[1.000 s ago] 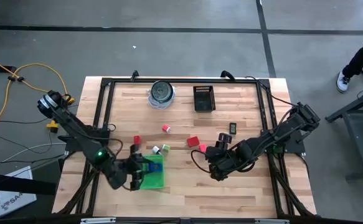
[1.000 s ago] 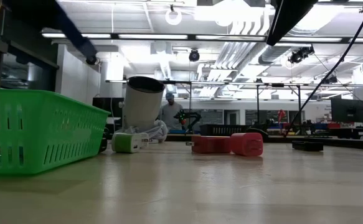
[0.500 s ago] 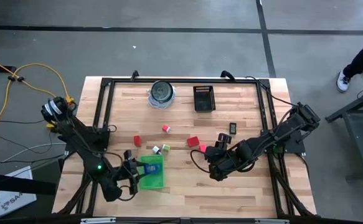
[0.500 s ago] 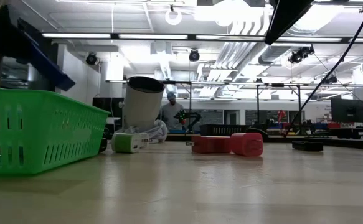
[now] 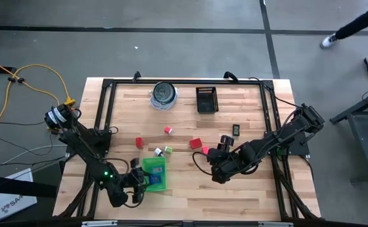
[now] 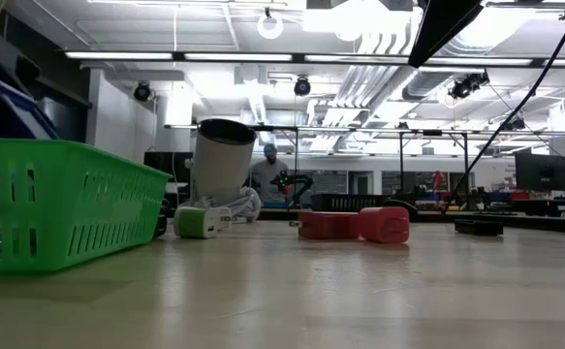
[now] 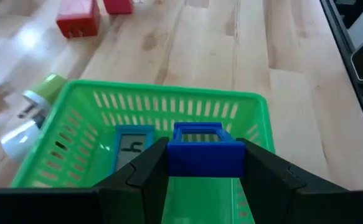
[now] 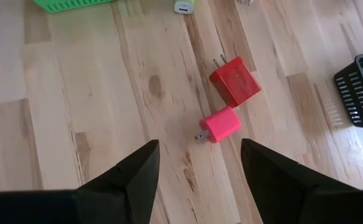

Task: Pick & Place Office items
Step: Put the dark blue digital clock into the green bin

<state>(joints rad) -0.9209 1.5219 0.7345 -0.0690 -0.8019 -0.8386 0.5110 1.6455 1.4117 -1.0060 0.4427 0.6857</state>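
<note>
Two arms are over your bench (image 5: 190,183), and the left one is the one at work. Your left gripper (image 7: 205,163) sits at the near edge of the green tray (image 7: 256,115), with its fingers (image 7: 145,171) pinching a blue rectangular piece (image 7: 205,155) just above the tray's inside. Another blue rectangular piece (image 7: 130,144) with a pale face lies flat on the tray floor, beside the held one. In the high view you see the same gripper (image 5: 138,183) at the tray's (image 5: 153,162) left side, near the front of the bench.

Just outside the tray, on its far side, a white plug piece (image 7: 20,138) and a green-tipped piece (image 7: 44,93) lie close together on the wood. Farther off you can see a red charger block (image 7: 78,17).

Your right gripper (image 8: 197,165) hangs over the middle of the bench with its fingers (image 8: 131,174) spread and nothing between them. Ahead of it a pink charger block (image 8: 220,126) and a red charger block (image 8: 234,81) lie just beside each other. From above, the right gripper (image 5: 216,170) sits near those two blocks, the pink one (image 5: 204,150) and the red one (image 5: 195,143).

At the back of the bench stand a round container (image 5: 164,94) and a black basket (image 5: 206,99). A small red block (image 5: 139,142) lies left of centre.
</note>
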